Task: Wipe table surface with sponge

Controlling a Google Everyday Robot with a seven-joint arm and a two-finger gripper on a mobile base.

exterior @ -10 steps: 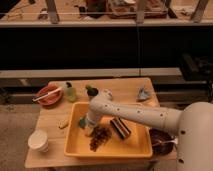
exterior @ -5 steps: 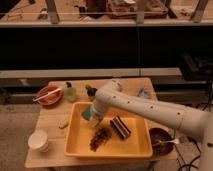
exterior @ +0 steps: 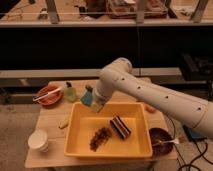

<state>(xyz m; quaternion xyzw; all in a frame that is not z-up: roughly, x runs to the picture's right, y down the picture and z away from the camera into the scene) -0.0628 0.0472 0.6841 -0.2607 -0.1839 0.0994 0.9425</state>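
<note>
Holding: the gripper (exterior: pixel 94 102) has its jaws closed on the sponge (exterior: pixel 87 97).
Sponge: teal, at the back-left rim of the yellow tub (exterior: pixel 75 135), over the table surface (exterior: pixel 50 117).
Arm: white, reaching in from the right.
Tub: contains a dark striped block (exterior: pixel 120 126) and brown crumbs (exterior: pixel 101 137).
Table's left side: red bowl (exterior: pixel 49 95), green bottle (exterior: pixel 70 92), white cup (exterior: pixel 38 140).

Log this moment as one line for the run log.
gripper: shut on sponge | location: far-left corner of yellow tub | table surface contact: none
</note>
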